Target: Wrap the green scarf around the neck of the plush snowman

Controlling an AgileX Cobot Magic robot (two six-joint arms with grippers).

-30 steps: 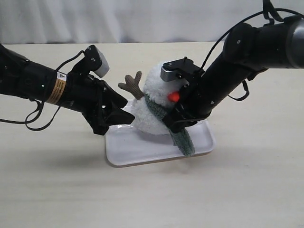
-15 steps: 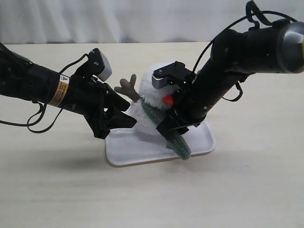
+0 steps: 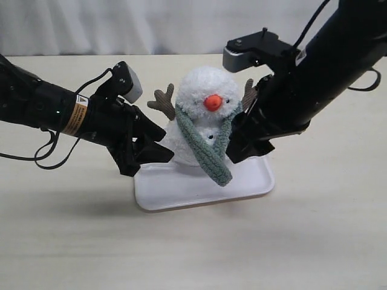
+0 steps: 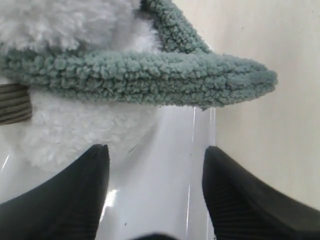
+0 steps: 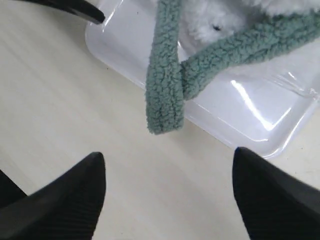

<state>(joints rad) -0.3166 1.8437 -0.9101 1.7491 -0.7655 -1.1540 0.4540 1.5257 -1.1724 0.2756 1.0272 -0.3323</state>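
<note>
The left end effector is held low from the surface's left edge, jaws spread and empty beside the snowman's base. The right end effector, angled down from the far right corner, is likewise spread and empty. One fluffy white two-ball snowman is stood on one glossy white tray mid-surface, and one fuzzy ribbed green scarf is looped under its head, ends crossed in front.
</note>
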